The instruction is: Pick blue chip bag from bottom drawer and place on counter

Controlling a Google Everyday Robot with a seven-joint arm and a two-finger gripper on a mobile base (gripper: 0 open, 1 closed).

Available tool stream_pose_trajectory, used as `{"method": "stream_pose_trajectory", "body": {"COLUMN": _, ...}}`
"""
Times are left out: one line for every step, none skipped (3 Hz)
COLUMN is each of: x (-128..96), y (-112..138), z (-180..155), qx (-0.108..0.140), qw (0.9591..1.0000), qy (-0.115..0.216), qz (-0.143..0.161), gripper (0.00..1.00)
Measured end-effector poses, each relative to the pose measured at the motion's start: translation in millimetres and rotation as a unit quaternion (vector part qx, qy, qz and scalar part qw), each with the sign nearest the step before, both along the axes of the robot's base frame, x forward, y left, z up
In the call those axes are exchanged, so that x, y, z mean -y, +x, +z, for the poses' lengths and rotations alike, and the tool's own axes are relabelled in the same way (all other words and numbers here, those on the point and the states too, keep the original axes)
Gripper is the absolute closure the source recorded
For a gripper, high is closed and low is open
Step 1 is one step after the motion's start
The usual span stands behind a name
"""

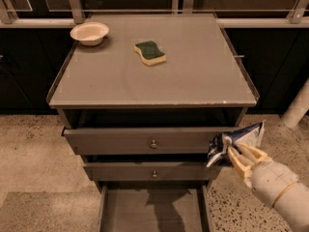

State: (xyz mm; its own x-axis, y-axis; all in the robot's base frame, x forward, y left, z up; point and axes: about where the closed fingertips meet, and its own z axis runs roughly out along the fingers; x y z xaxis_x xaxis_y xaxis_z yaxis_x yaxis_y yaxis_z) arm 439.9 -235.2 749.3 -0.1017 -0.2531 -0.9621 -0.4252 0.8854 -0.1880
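My gripper (pixel 235 151) is at the lower right, in front of the right end of the drawers, and is shut on the blue chip bag (pixel 231 141). The bag is dark blue foil with white patches and hangs in the air below the counter's front right corner. The bottom drawer (pixel 152 209) is pulled out and its grey floor is bare. The counter (pixel 193 71) is the flat grey cabinet top above and to the left of the bag.
A white bowl (pixel 89 33) stands at the counter's back left. A green-and-yellow sponge (pixel 150 52) lies near the counter's back middle. Two knobbed drawers (pixel 153 144) stand slightly open. A white post (pixel 299 105) stands at the right on speckled floor.
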Motion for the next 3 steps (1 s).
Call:
{"method": "stream_pose_trajectory", "body": {"x": 7, "y": 3, "z": 66, "qx": 0.065, "qw": 0.9976, "qy": -0.024, "qz": 0.003, "gripper": 1.0}}
{"method": "stream_pose_trajectory", "body": {"x": 7, "y": 21, "z": 124, "qx": 0.12, "qw": 0.9918, "qy": -0.04, "qz": 0.018, "gripper": 1.0}}
{"method": "stream_pose_trajectory", "body": {"x": -7, "y": 47, "z": 166, "qx": 0.159, "qw": 0.9847, "qy": -0.054, "qz": 0.047, "gripper": 1.0}}
